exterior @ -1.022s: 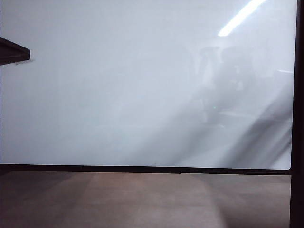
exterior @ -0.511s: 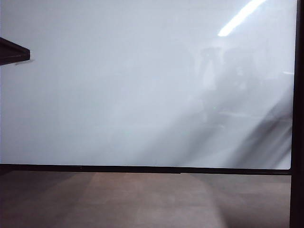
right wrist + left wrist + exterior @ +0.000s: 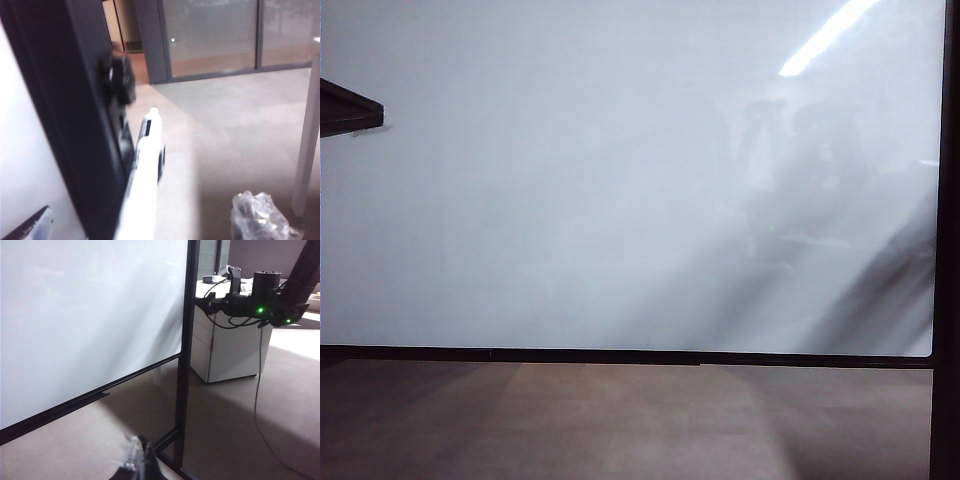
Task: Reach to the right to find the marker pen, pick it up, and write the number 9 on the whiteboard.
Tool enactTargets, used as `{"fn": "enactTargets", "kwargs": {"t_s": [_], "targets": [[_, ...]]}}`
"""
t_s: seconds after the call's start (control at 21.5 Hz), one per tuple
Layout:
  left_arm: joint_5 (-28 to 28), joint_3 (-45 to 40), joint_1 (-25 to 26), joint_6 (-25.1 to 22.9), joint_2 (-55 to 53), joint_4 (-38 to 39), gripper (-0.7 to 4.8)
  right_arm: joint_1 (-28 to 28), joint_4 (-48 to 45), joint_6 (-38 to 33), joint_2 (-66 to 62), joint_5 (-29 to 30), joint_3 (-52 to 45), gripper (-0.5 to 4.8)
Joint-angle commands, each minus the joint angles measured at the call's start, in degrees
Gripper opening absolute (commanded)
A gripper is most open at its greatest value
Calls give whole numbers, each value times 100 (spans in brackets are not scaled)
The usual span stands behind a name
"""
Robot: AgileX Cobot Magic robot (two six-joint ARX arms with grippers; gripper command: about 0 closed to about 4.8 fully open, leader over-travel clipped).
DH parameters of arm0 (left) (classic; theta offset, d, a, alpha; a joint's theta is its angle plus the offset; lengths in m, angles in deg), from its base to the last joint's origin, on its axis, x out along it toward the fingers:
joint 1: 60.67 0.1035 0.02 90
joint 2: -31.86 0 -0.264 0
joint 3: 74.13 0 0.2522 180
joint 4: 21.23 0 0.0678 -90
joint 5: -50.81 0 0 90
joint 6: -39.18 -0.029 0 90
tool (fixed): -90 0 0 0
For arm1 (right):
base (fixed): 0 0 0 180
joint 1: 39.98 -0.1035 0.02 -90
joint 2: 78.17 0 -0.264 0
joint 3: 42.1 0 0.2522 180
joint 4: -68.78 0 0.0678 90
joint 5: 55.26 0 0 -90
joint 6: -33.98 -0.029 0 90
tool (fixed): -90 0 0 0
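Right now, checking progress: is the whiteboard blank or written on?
Blank: the whiteboard shows only reflections and a light strip, no marker line.

Ceiling-strip glare top right on whiteboard (image 3: 570, 180), grey shadows lower right; right wrist view blurry.

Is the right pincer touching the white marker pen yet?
It seems so. In the right wrist view the marker pen rises from the bottom edge beside the whiteboard frame, as if already between the right pincer's jaws. The left pincer sits low near that frame.

Beige floor (image 3: 280, 390), white cabinet (image 3: 235, 350), glass-fronted partition (image 3: 215, 35) beyond.
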Motion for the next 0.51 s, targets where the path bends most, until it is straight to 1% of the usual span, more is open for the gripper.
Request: {"fn": "enactTargets", "kwargs": {"t_s": [0.05, 0.09, 0.14, 0.28, 0.46, 0.51], "targets": [[33, 4, -7, 17, -4, -72, -5, -13, -44, 24, 20, -13, 155, 406], [33, 4, -7, 17, -4, -72, -5, -13, 9, 26, 20, -13, 199, 382], [33, 4, -7, 17, -4, -72, -5, -13, 122, 24, 20, -13, 245, 376], [33, 4, -7, 20, -4, -74, -5, -13, 269, 26, 20, -15, 286, 376], [33, 4, -7, 20, -4, -72, -5, -13, 282, 26, 20, -13, 286, 357], [33, 4, -7, 17, -4, -72, -5, -13, 282, 26, 20, -11, 286, 314]]}}
